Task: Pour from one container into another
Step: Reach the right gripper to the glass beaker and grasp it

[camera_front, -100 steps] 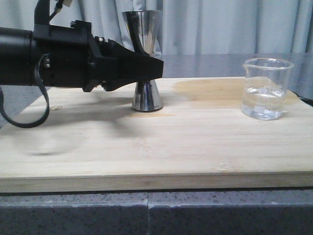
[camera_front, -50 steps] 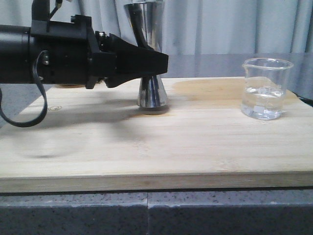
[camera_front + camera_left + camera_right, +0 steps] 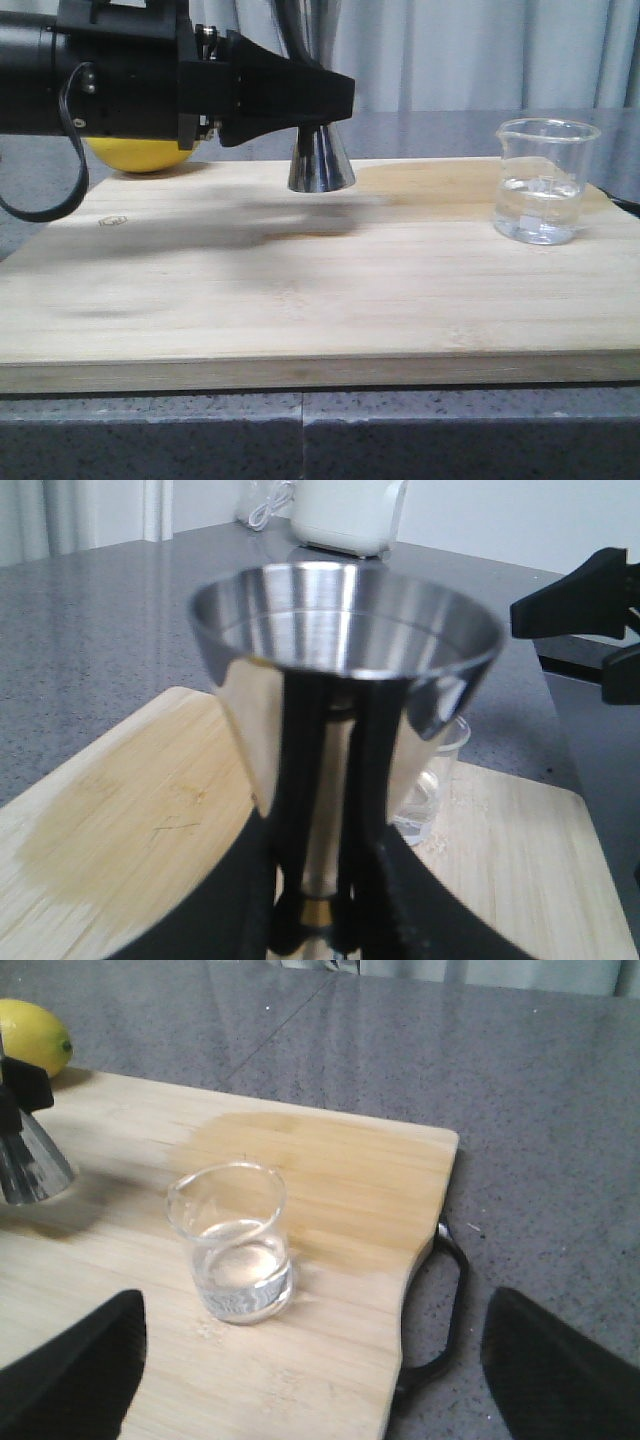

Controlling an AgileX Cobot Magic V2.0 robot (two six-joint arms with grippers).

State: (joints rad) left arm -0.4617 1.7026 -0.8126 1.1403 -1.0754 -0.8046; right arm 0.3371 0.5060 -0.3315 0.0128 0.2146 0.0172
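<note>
Front view: I see the beaker [image 3: 546, 181] standing upright on the right side of the bamboo board [image 3: 320, 300], about a third full of clear liquid. I judge it light, rigid and fragile, with smooth walls that could slip; I would take it around the mid-wall, below the rim and above the liquid line, keeping the spout clear. It is clear glass, short, with faint white markings and a small pour lip.

The jigger [image 3: 321, 160] is off the board, upright, its lower cone hanging just above the wood left of centre. Polished steel, so stiff and sturdy but slick; the narrow waist with the gold band [image 3: 318, 912] is the natural hold. My left pincer [image 3: 320, 100] is clamped there, fingers running up either side of the waist in the left wrist view, with the upper cup [image 3: 345, 630] looking empty.

My right pincer [image 3: 310, 1360] is spread wide, fingers [image 3: 70, 1370] still short of the beaker and not touching it, with the beaker ahead of them in the right wrist view.

A lemon [image 3: 145, 155] sits at the far left. The board rests on a grey speckled worktop [image 3: 320, 435].
</note>
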